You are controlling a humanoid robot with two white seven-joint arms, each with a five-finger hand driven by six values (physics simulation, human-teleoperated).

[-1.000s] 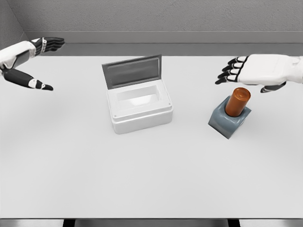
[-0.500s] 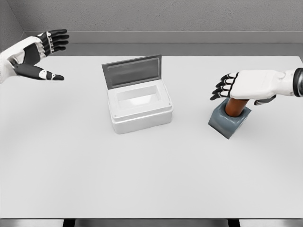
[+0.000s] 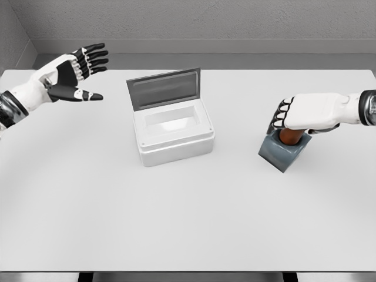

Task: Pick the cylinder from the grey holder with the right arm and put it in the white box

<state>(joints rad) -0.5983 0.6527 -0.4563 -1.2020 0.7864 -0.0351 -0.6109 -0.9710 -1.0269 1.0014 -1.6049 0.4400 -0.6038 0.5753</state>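
The brown cylinder (image 3: 291,137) stands in the grey holder (image 3: 281,153) on the right side of the table; only a short stretch of it shows under my hand. My right hand (image 3: 295,124) sits on the cylinder's top, its black-tipped fingers (image 3: 279,116) curled down around it, not yet shut on it. The white box (image 3: 174,135) stands left of centre with its grey lid (image 3: 164,88) raised behind the opening. My left hand (image 3: 73,73) hovers open at the far left, fingers spread, holding nothing.
The white table (image 3: 188,217) stretches wide in front of the box and holder. A bare strip of table about a hand's width long separates the box from the holder. A grey wall runs behind the table's far edge.
My right hand came down onto the cylinder and its fingers curled around it. My left hand rose and drifted right toward the box, staying open.
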